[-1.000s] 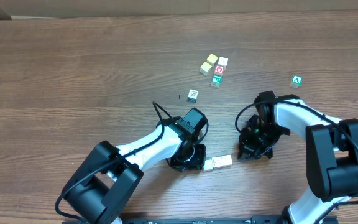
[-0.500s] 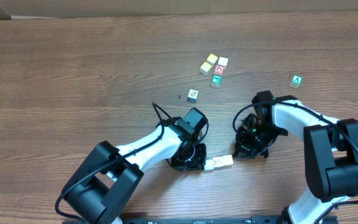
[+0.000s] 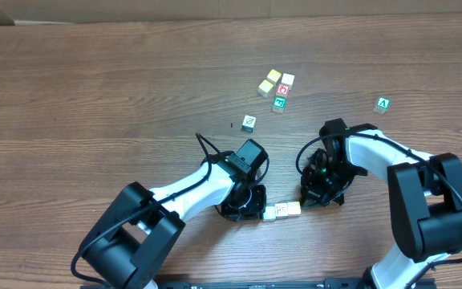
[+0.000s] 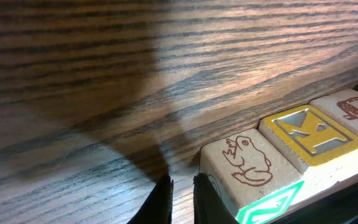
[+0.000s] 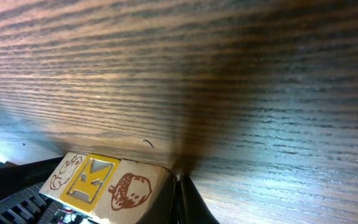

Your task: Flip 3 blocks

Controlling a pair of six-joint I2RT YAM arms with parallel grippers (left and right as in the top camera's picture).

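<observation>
Bench: wood-grain top.
Left tool: jaws narrow, nothing between, just beside frog block.
Right tool: pinched closed, empty, tip beside acorn block.
Row of three blocks: front-centre of bench, between both tools, cubes touching side by side, K block in middle.
Handling, judged: light, stiff wood, smooth faces, bit slippery, not fragile.
Hold: opposite flat faces across row, since neighbours cover inner faces. End cubes easiest.
</observation>
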